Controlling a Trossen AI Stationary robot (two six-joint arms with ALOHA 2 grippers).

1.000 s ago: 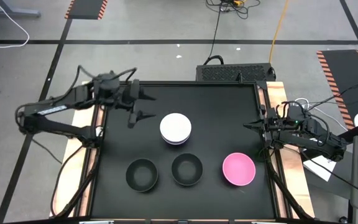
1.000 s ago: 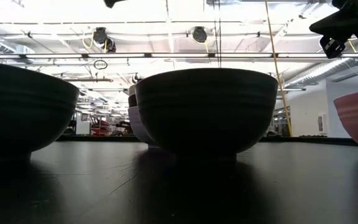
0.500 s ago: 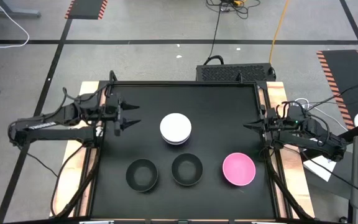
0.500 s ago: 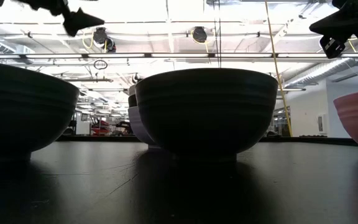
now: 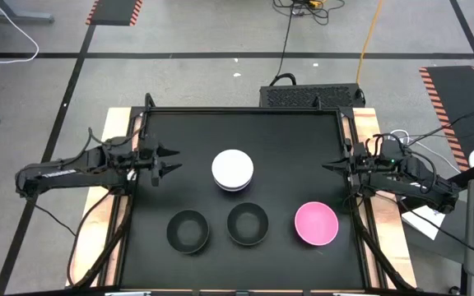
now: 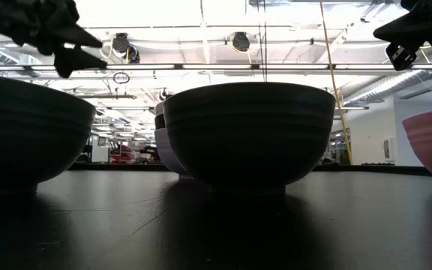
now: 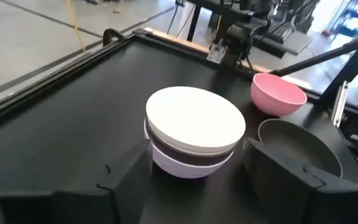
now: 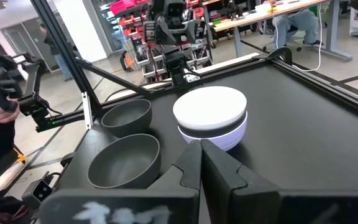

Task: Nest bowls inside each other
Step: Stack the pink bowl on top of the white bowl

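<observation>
left gripper (image 5: 169, 160) over black table (image 5: 303, 131); striped floor tape (image 5: 447, 82) beyond.

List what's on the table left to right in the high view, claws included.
Left claw → black bowl → white-topped stack → second black bowl → pink bowl → right claw.

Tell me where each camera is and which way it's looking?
High view: above the table, looking straight down; both arms show, left pincer and right pincer.
Low view: at tabletop height, looking level past a black bowl into the room; arms hang in from above.
Left wrist view: on the left arm, facing the white bowl; its own fingers show.
Right wrist view: on the right arm, facing the same stack; its fingers are shut.
Both wrist views share the white bowl.
</observation>
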